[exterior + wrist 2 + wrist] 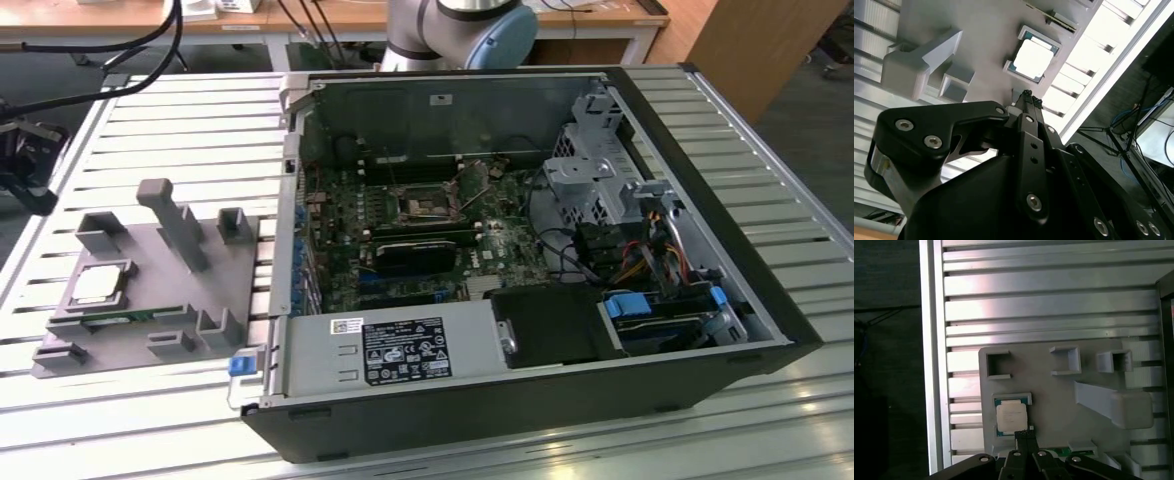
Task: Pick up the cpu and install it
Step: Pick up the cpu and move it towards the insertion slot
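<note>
Black metal jaws: tips closed together w/ nothing between them, so empty. In both wrist views the tips sit over the grey moulded plastic holder block [989, 30] [1054, 400], just beside one edge of the small flat square cpu [1033, 59] [1012, 417] w/ shiny silver top & pale rim. The tips don't touch the holder but hang above it.

The cpu lies flat in a shallow framed pocket of the holder, not picked up. In the exterior view it [100, 284] is on the holder [200, 270] at that view's left, well apart from the open black computer case [534, 400].

Long thin green memory stick [1061, 20] [1066, 452] stands on edge in a slot near the cpu pocket. The holder rests on the slatted aluminium worktop [174, 120] [1054, 305], next to the case.

Inside the case, the black square motherboard socket w/ metal frame [424, 205] is approx. mid-board. The silver & blue robot arm base [461, 30] stands behind the case.
</note>
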